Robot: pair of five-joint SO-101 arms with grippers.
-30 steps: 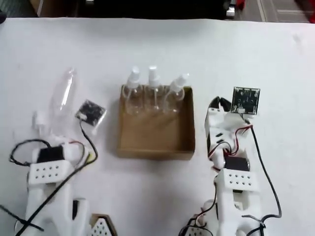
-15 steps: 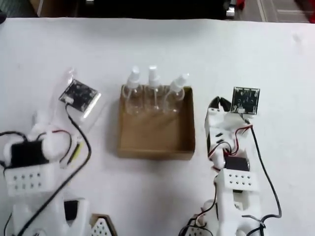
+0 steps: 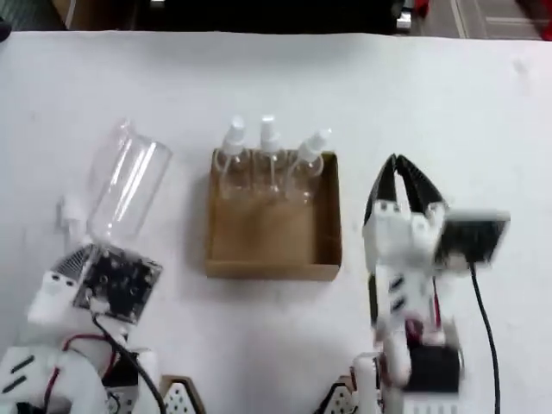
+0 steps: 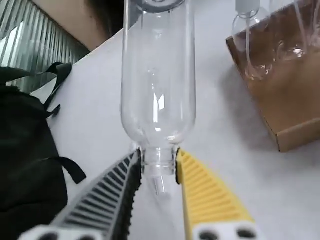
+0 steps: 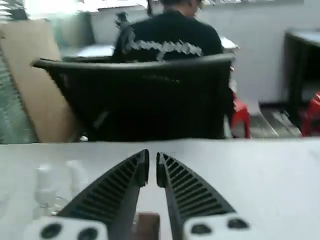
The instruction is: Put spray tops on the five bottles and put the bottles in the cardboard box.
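Three capped bottles (image 3: pixel 269 164) are sitting in the cardboard box (image 3: pixel 272 259). Left fingers (image 4: pixel 210 195) are clamping a fourth, topless bottle (image 4: pixel 157 75) by its neck beside the box. Right fingers (image 5: pixel 185 185) are hanging nearly together, empty.

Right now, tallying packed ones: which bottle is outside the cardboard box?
The bottle gripped at its neck by the left claw, left of the cardboard box; the other three bottles stand inside it.

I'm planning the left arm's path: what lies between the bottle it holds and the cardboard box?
Nothing. In the high view, the strip of white table between the clear bottle and the cardboard box is bare.
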